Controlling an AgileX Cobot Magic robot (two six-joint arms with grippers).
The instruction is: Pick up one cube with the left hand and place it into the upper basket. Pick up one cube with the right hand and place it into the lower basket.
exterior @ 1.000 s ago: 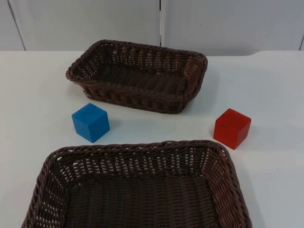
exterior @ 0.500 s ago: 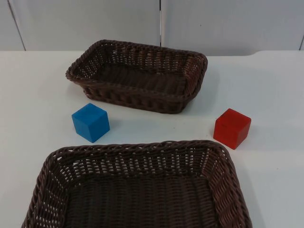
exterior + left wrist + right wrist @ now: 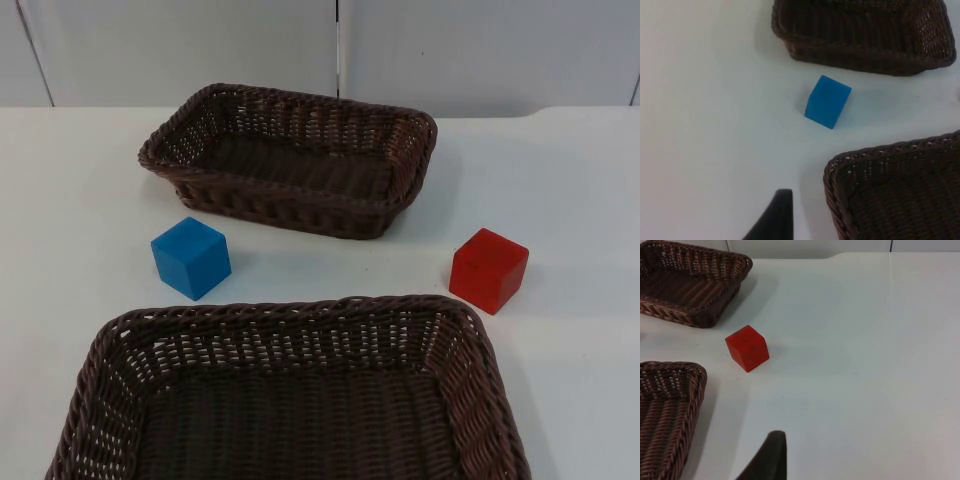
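Note:
A blue cube (image 3: 191,257) rests on the white table between the two brown wicker baskets, to the left. A red cube (image 3: 488,270) sits to the right, beside the near basket's corner. The upper basket (image 3: 290,215) stands at the back and has nothing in it. The lower basket (image 3: 290,310) at the front is also bare inside. My left gripper (image 3: 775,220) hangs above the table, well short of the blue cube (image 3: 827,101). My right gripper (image 3: 771,457) hovers over bare table, some way from the red cube (image 3: 747,348). Neither holds anything that I can see.
The grey partition wall (image 3: 340,50) closes the table behind the upper basket. White table top (image 3: 560,180) lies open to the right of the baskets and to the left of the blue cube. The lower basket's rim (image 3: 840,170) stands well away from my left gripper.

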